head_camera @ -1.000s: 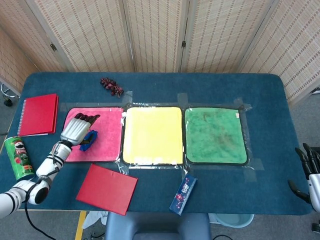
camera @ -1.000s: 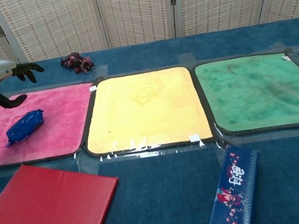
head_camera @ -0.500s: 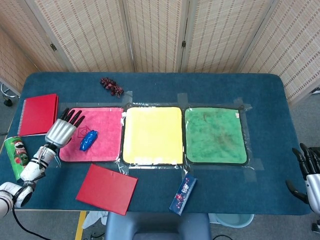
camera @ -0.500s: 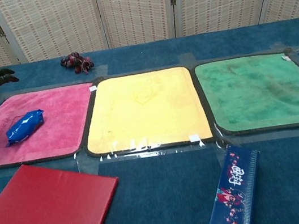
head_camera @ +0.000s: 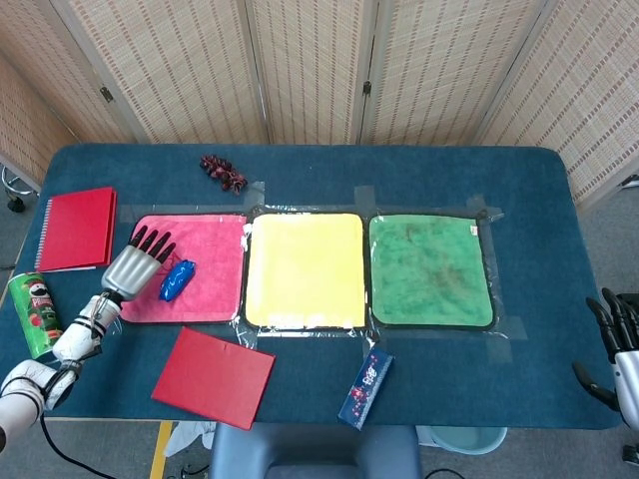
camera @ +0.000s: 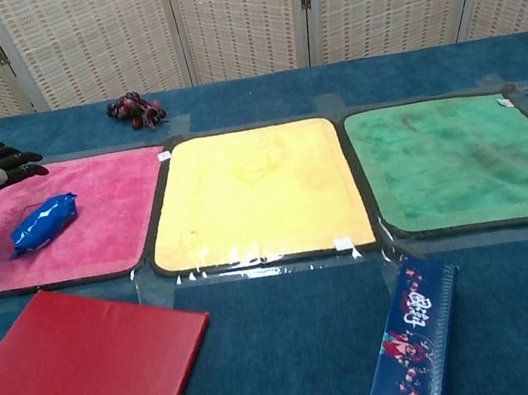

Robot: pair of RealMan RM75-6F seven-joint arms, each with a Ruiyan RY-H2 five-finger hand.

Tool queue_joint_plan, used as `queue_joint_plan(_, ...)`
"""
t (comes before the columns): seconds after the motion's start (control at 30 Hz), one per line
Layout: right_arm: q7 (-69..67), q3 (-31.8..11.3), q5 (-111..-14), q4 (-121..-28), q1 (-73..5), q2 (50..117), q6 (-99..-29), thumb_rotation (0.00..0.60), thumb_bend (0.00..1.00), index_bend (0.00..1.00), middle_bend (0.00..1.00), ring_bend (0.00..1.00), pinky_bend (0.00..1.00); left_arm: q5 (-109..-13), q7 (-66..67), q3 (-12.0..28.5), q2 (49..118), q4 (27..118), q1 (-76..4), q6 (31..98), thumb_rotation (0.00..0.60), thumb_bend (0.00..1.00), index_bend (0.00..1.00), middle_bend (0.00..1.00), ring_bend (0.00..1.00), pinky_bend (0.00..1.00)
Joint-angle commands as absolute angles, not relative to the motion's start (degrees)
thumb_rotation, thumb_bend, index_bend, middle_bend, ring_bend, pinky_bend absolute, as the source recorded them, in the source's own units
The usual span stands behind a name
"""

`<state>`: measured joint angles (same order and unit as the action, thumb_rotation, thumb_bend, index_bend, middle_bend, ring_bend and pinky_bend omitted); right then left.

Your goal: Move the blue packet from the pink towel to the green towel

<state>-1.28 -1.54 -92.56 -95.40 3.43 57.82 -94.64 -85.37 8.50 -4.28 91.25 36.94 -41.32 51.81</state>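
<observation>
On a blue-covered surface (head_camera: 310,170) ringed by woven folding screens (head_camera: 310,70), three towels lie taped in a row: the pink towel (head_camera: 205,254), a yellow towel (head_camera: 305,269) and the green towel (head_camera: 431,269). A red notebook (head_camera: 77,228) and a green crisps can (head_camera: 33,314) sit to the outer side of the left hand (head_camera: 135,269), a red folder (head_camera: 213,376) lies nearer the robot than that hand, and a dark patterned box (head_camera: 365,387) rests at the near edge below the yellow and green towels. A dark beaded bundle (head_camera: 222,172) lies beyond the pink towel.

Compared with half a second ago, the left hand has shifted back toward the pink towel's outer edge, closer to the blue packet (head_camera: 176,279). A second ago it was over the packet.

The packet lies on the pink towel, just beside the left hand's fingertips on their inner side and apart from them. That hand holds nothing, its fingers spread. The right hand (head_camera: 617,349) hangs at the right edge of the surface, well apart from the packet, fingers apart and empty.
</observation>
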Motion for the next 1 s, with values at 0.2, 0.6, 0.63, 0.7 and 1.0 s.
queue_joint_plan(0.2,-2.2,-1.4,-92.8,-94.7,3.6,57.9,-94.9,0.6,0.32,0.0,0.0,0.07,0.0,-85.0,9.6,-3.0,93.3,35.8,-42.1,49.6,0.6,0.32,0.0,0.0,0.0,0.02)
queue_joint_plan(0.6,-3.2,-1.5,-92.8,-93.8,3.9,58.1,-95.6,0.6,0.32,0.0,0.0,0.07,0.0,-85.1,12.1,-0.6,93.9,41.1,-43.9,50.7,0.6,0.32,0.0,0.0,0.0,0.02)
queue_joint_plan(0.63,-3.3,-1.5,-92.8,-93.7,4.0,58.1,-95.6,0.6,0.32,0.0,0.0,0.07,0.0,-84.9,12.6,-0.2,93.7,42.4,-44.0,50.9,0.6,0.32,0.0,0.0,0.0,0.02)
queue_joint_plan(0.7,-3.5,-1.5,-92.7,-93.5,4.0,58.2,-95.6,0.6,0.32,0.0,0.0,0.07,0.0,-84.5,13.6,0.6,93.4,44.3,-44.2,51.3,0.6,0.33,0.0,0.0,0.0,0.02)
queue_joint_plan(1.0,-4.8,-1.6,-92.4,-92.3,4.3,58.6,-96.0,0.6,0.32,0.0,0.0,0.07,0.0,-82.7,19.4,3.8,92.0,54.0,-46.2,51.6,0.6,0.32,0.0,0.0,0.0,0.02)
